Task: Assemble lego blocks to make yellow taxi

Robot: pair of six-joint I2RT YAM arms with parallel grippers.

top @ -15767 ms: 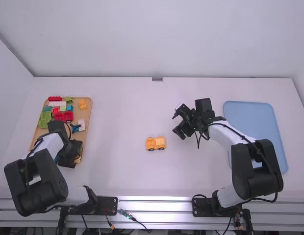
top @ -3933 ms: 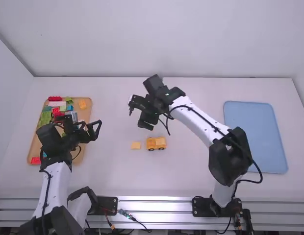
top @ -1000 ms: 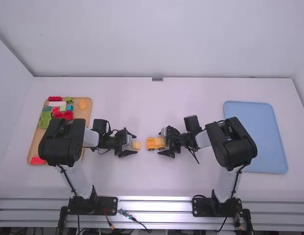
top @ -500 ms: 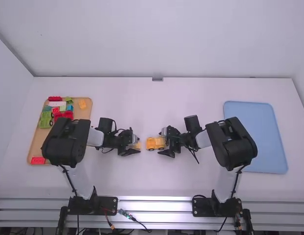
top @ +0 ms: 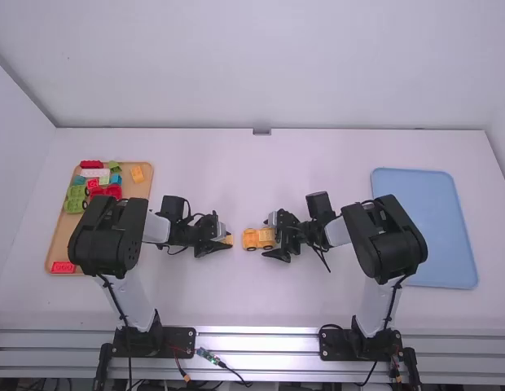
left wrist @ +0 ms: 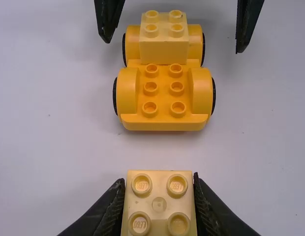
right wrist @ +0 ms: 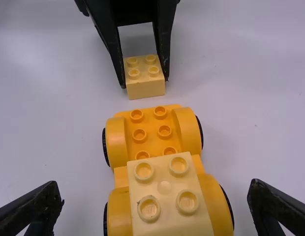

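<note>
Left tool (top: 227, 239) clasps the pale block (left wrist: 159, 216) between its fingers.

Shows pale yellow on the loose block (left wrist: 160, 204) and on the mounted block (left wrist: 164, 51), deeper orange-yellow on the car base (left wrist: 163, 124), black on its wheels (left wrist: 214, 97). Has studs coloured like each piece. Runs plain light blue across one tray (top: 432, 220), tan across the other (top: 60, 230), with red, green, blue, white and orange-yellow on its blocks (top: 75, 198). Is white on the table (top: 244, 309).

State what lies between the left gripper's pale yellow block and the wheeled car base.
Bare white table lies between the pale yellow block and the wheeled car base, as the left wrist view shows.
</note>
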